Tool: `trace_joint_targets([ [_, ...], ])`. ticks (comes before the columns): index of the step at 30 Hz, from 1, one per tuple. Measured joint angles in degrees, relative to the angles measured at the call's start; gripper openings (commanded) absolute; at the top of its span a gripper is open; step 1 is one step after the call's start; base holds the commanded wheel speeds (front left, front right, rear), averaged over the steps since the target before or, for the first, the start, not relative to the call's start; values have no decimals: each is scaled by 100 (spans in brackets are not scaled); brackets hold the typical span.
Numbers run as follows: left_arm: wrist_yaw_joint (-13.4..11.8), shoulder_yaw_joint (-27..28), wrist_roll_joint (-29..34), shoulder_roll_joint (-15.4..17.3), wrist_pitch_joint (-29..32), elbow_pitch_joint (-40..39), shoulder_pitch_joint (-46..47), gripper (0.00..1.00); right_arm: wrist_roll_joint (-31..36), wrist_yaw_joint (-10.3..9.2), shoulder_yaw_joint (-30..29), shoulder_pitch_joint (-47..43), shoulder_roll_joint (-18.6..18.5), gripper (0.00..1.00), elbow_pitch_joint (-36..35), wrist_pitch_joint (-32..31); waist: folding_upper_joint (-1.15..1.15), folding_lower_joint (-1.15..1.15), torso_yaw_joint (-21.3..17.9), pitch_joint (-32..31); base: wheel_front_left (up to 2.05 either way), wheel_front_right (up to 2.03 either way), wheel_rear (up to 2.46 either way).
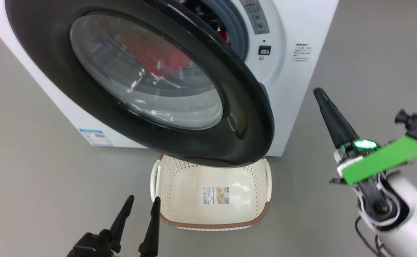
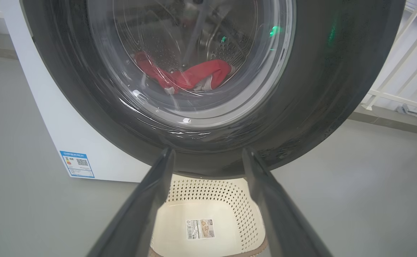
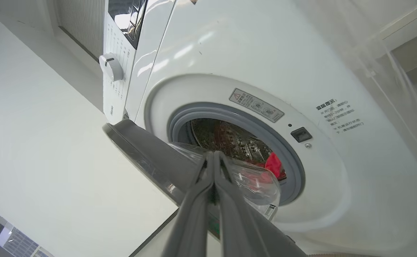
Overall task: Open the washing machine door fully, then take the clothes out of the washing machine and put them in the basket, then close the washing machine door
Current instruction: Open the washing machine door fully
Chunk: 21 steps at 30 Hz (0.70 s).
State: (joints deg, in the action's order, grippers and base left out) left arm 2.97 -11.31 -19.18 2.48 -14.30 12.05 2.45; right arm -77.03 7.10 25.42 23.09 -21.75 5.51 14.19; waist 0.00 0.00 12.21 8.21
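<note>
Standing ajar, the washing machine door has its right edge swung away from the front of the washing machine, so the grey rubber ring and part of the steel drum show past it. The clothes lie inside the drum, low down, a red heap seen through the bulging glass from the left wrist and beside the door's edge from the right wrist. On the grey floor in front of the machine sits the basket, its far end under the door's lower rim, a paper label on its bottom. The left hand hovers just beside the basket's near left corner with its fingers spread apart and nothing between them, pointing toward the door. The right hand is raised to the right of the machine, apart from the door (a green light glows on its wrist), its two fingers pressed together tip to tip and holding nothing.
</note>
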Motion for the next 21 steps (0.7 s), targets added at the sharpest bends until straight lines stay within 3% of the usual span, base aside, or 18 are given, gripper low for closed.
trace_joint_targets([
  [2, 1, -29, -10, 0, 0, -5, 1, 100, -657, 0, 187, 332, -163, 0, 11, -304, 0, 0, 63, 69, 0, 0, 0],
  [11, -21, -176, -58, 0, 0, -7, 13, 100, -1967, 0, 231, 832, -291, 0, 460, -1902, 0, 0, 260, 216, 0, 0, 0],
  [21, -47, -275, -90, 0, 0, -9, 32, 100, -2368, 0, -320, 1206, -12, 0, 1268, -3531, 0, 0, 390, 354, 0, 0, 0],
])
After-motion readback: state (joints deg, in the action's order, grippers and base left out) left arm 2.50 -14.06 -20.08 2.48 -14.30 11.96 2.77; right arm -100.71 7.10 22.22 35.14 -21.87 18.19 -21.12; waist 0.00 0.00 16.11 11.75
